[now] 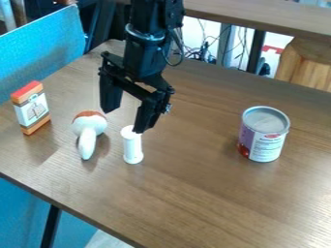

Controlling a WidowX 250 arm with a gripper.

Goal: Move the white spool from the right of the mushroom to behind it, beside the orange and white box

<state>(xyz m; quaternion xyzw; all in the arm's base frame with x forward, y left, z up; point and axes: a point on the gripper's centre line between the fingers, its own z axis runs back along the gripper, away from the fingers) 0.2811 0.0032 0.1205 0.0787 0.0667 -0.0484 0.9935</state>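
Brown wood-grain table (213,203) takes up most of the camera view. Second brown surface (259,15) runs across the top, cables (200,51) behind and below it. Blue panel (38,41) upper left, past the table edge.

Black arm (145,53) comes in from the top edge, left of center. Gripper (128,115) hangs over the left half of the table, pointing down. Jaws wide open, big gap between the two fingers, nothing gripped.

Can (263,134) stands upright on the right side, well apart from the rest. Gray metal top, purple and white label with some red low down.

Box (32,110) stands upright at far left, near the table edge. Orange and white, red top.

White piece with a rounded, brown-topped head (88,131) is between box and cylinder. Its tapered end points toward the near table edge.

Smallest: white cylinder (132,147), upright, slightly flared base, just right of the white piece. Nearest thing to the gripper: the right-hand fingertip overlaps its top in view. Can't tell if they touch.
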